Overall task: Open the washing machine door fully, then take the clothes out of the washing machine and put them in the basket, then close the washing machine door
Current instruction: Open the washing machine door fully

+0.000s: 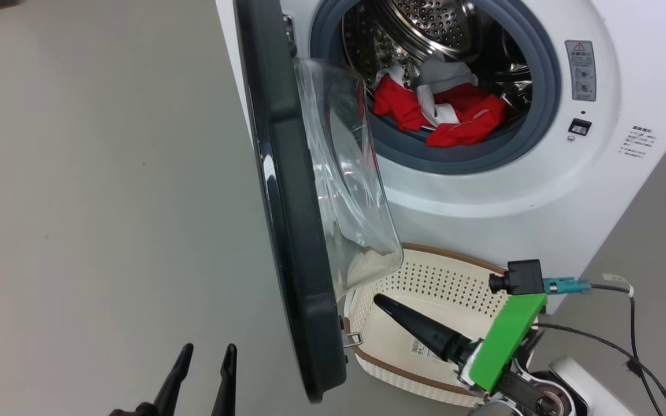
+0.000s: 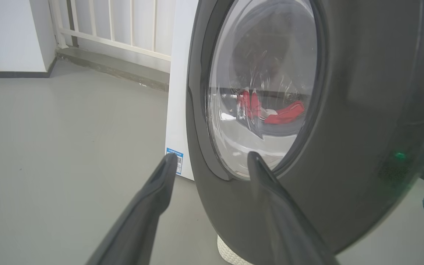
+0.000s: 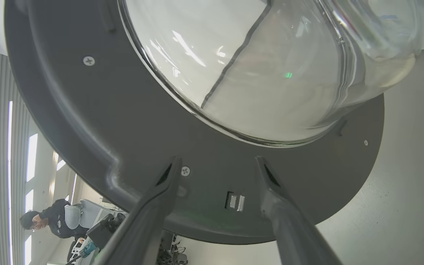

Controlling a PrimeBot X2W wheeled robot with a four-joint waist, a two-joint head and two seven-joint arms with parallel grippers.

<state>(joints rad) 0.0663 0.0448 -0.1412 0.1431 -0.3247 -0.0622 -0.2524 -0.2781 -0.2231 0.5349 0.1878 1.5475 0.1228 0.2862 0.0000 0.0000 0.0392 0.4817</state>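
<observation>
The washing machine (image 1: 541,190) stands at the upper right with its door (image 1: 292,219) swung out and seen edge-on, the glass bowl (image 1: 344,173) facing the drum. Red, white and grey clothes (image 1: 443,110) lie at the drum's front lip. The basket (image 1: 425,277) sits on the floor below the opening, partly behind the door. My right gripper (image 1: 379,300) hangs over the basket, open and holding nothing, pointing at the door's inner face (image 3: 87,121). My left gripper (image 1: 206,355) is open and holds nothing, just outside the door's black outer rim (image 2: 363,110); the clothes (image 2: 282,112) show through the glass.
Bare grey floor (image 1: 90,202) spreads left of the door. Black cables run from my right arm above the floor at the right. A white railing (image 2: 123,25) runs behind the machine. A seated person (image 3: 46,221) is far off past the door's edge.
</observation>
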